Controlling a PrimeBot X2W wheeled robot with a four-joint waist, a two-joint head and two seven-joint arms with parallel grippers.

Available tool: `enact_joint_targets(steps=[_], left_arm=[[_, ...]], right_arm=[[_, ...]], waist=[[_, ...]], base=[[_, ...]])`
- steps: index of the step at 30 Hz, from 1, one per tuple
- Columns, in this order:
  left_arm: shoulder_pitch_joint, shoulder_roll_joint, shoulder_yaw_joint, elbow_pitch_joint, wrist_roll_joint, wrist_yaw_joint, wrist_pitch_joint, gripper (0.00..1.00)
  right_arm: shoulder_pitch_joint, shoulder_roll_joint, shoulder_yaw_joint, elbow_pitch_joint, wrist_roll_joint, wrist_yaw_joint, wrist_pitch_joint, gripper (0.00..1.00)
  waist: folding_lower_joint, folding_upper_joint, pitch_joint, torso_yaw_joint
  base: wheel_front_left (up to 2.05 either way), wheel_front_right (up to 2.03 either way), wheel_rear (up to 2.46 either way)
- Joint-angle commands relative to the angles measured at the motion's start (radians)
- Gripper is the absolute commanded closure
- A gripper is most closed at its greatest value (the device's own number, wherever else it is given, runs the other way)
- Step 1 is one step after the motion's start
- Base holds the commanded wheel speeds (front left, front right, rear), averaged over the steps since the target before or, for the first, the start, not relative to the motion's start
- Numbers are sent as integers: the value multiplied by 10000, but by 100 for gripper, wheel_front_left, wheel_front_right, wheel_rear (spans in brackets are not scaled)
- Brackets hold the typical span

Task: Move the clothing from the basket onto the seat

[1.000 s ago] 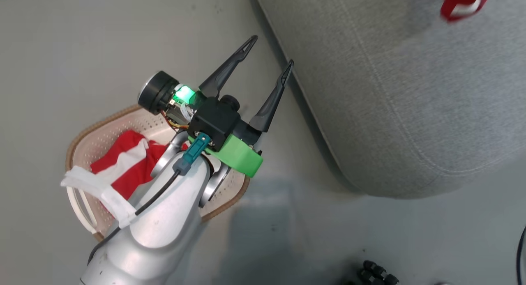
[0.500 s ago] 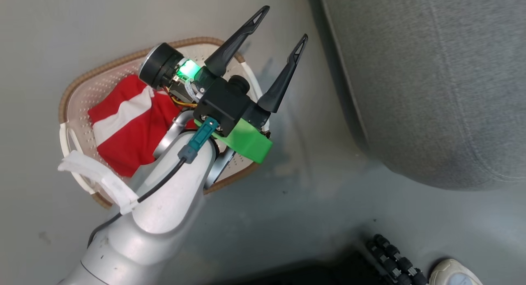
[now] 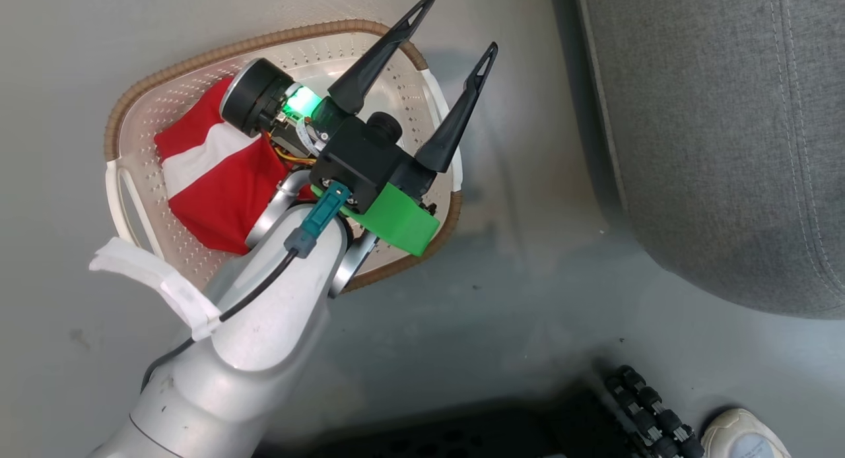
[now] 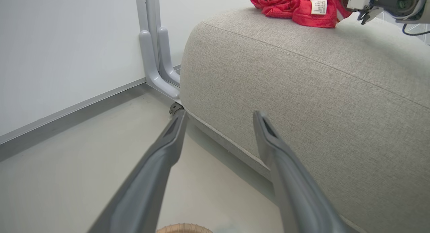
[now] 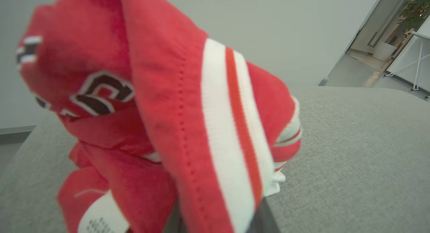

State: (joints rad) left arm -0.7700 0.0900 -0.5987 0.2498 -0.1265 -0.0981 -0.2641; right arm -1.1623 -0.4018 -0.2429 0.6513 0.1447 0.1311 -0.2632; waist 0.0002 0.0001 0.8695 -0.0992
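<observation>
The lettered garment [image 5: 168, 108] is pinched by the right gripper [image 5: 218, 219] near the seat [image 5: 352, 152] edge (unreleased). The striped garment [image 3: 211, 174] is yet to be taken from the left side of the basket [image 3: 198, 55], over which the left gripper [image 3: 457, 26] is held spread and empty.

A red, white-striped garment [image 3: 211, 181] lies crumpled in the cream perforated basket [image 3: 142, 115]; a lettered red garment [image 5: 151, 108] sits bunched on the grey seat [image 3: 726, 148].

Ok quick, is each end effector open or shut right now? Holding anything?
Left end effector: open, holding nothing.
Right end effector: shut on the red garment.
</observation>
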Motion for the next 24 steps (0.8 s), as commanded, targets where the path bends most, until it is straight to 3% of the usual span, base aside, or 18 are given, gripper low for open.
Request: enact_joint_targets(steps=[1,2,3,4,14,24], left_arm=[[-65,25,40,10,27,-3,-5,0],[-39,38,64,20,19,0,-5,0],[-9,57,83,30,17,8,-5,0],[42,74,98,45,14,16,-5,0],[959,106,606,61,-312,128,-5,0],[2478,77,1670,22,-633,362,-5,0]], right_arm=[[209,-7,-68,102,46,-6,-22,100],[266,33,-96,107,40,-6,-24,78],[325,61,-126,85,35,-6,-24,33],[427,102,-158,59,19,-6,-22,0],[2613,943,-243,-947,-44,-6,-24,0],[5202,1360,431,-2070,218,-6,-24,0]], waist=[[-2,-1,-60,-7],[-2,-1,-105,-16],[-2,-1,-162,-33],[-2,-1,-257,-52],[-2,-1,-2084,-351],[-2,-1,-4187,-279]], base=[[0,0,0],[0,0,0],[0,0,0],[0,0,0],[0,0,0],[0,0,0]])
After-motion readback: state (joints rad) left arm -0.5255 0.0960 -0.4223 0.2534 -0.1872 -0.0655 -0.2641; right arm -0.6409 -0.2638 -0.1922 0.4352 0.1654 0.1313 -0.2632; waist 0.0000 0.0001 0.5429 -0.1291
